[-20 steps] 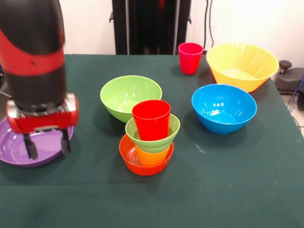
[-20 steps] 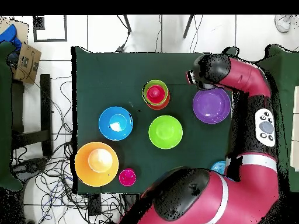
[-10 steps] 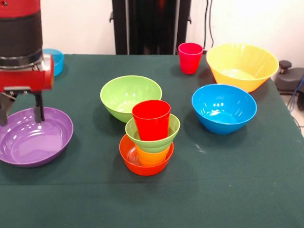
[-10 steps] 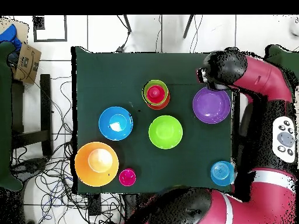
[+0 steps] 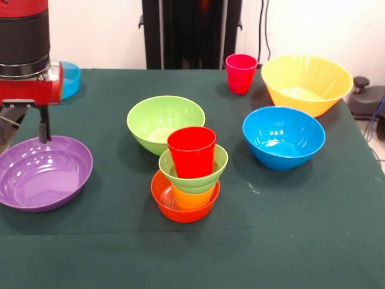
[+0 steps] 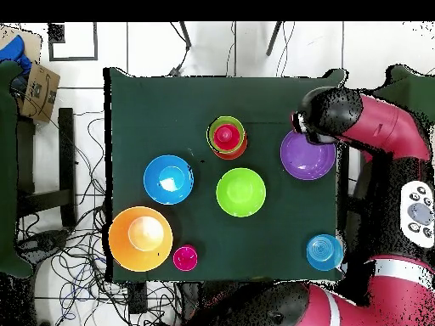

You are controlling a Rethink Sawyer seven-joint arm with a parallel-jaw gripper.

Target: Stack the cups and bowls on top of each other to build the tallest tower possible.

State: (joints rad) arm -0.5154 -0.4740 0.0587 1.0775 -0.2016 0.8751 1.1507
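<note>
Dark green cloth covers the worktop, and white wall shows behind it. We find the gripper at the front view's left edge, hanging above the near rim of the purple bowl. One finger is visible, pointing straight down and ending just over that rim; the other is partly cut off by the frame edge, but the jaws are spread wide. Nothing is seen held between them.

The purple bowl sits upright, directly below the jaws and slightly away from the camera. Its rim is the nearest graspable edge.

The tower stands near the worktop's middle, well apart from the gripper, to its right in the front view. The red cup tops it.

We judge that the gripper must descend onto the rim before any lift toward the tower.
</note>
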